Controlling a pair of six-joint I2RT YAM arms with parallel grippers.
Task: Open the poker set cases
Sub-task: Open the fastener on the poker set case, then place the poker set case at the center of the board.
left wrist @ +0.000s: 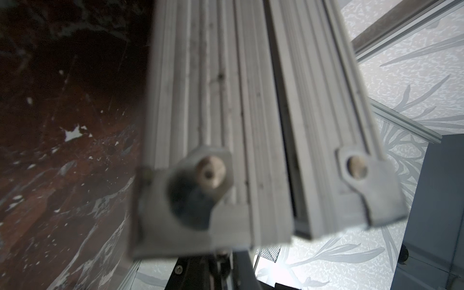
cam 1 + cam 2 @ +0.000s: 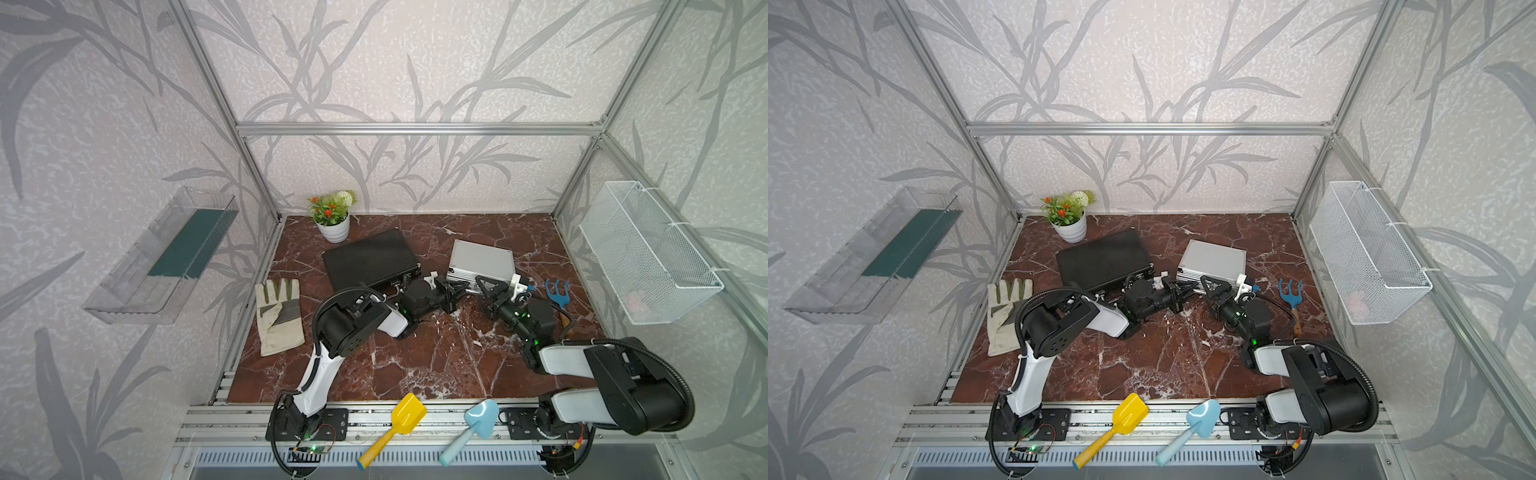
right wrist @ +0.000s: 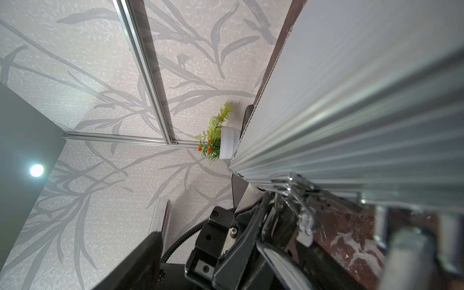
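1. Silver case [image 2: 482,259] sits centre-right on table [image 2: 415,365], lid down; black case [image 2: 368,257] beside it, also shut.
2. Left gripper [image 2: 459,289]: jaws together, at silver case's front corner. Use as brace vs sliding.
3. Right gripper [image 2: 482,282]: jaws apart by front latch [image 3: 298,190]. Flip latch fully b4 lifting lid.

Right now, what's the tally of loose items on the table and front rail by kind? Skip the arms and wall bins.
Cases: 2, black case and silver case
Garden tools: 3, yellow shovel, light blue trowel and blue rake
Gloves: 1, glove
Plants: 1, potted plant
Total: 7
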